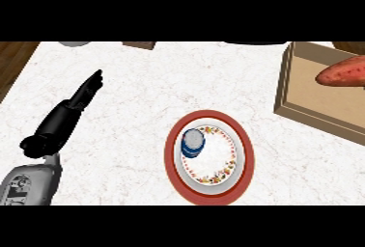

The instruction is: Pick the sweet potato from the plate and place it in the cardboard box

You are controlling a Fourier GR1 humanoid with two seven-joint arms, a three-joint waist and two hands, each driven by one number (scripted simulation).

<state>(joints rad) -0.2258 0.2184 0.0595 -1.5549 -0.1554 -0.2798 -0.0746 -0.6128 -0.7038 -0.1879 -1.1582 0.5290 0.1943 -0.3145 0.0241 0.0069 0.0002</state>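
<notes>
Currently, the counter (pixel 143 87) is taking up most of the view, pale and marbled, with a strip of dark wood showing at its far left edge. The box (pixel 314 91) is sitting at the far right, open at the top, its tan walls and floor showing and part of it running out of view. The plate (pixel 176 169) is lying near the middle, red-rimmed with a floral inner band. A small blue and white round object (pixel 192 142) is resting on its left part; what it is cannot be told.

The left hand (pixel 85 91) is lying at the left, well apart from plate and box, fingers straight and together, holding nothing. The right hand is not appearing in the view.

The potato (pixel 342 72) is showing at the right edge, inside the outline of the box, off the plate. Whether it is resting on the box floor or hanging above it cannot be told.

Judged from this, the placing step is under way or just finishing. The next move is calling for making sure that the potato is seated within the walls, then withdrawal clear of the box rim.
</notes>
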